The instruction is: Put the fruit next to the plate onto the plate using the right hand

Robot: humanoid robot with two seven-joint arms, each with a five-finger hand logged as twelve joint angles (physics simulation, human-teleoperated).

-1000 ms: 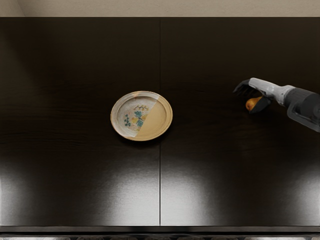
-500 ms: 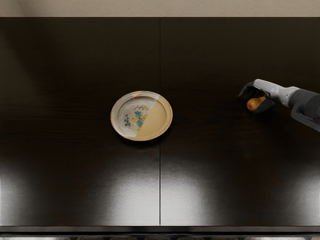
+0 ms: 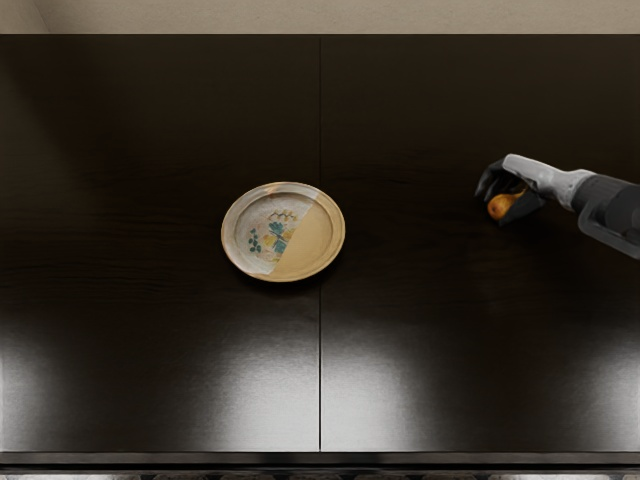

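Since half a second ago my right hand (image 3: 508,190) has drawn its dark fingers (image 3: 488,183) in closer, and the small orange pear-shaped fruit (image 3: 499,206) now sits a touch further left than it did then. A full second ago those fingers were more spread above it. Now they curl over the top and left of the fruit, with another dark part of the hand against its lower right side, so I am grasping it. Only a patch of orange shows between the fingers. Whether the fruit rests on the surface or is lifted just clear of it, I cannot tell from this angle.

My pale grey wrist (image 3: 545,178) leads back into a darker grey forearm (image 3: 608,208) that comes in from the right edge of the view.

The fruit is well apart from the round ceramic plate (image 3: 310,240), which lies flat near the middle of the glossy, very dark wooden table (image 3: 160,350). It has a tan rim, a cream left half painted with small blue and yellow figures, and a plain tan right half. It holds nothing. A thin seam (image 3: 320,380) runs down the table's middle, and the plate's right edge overlaps it. The plate is where it was in both earlier frames.
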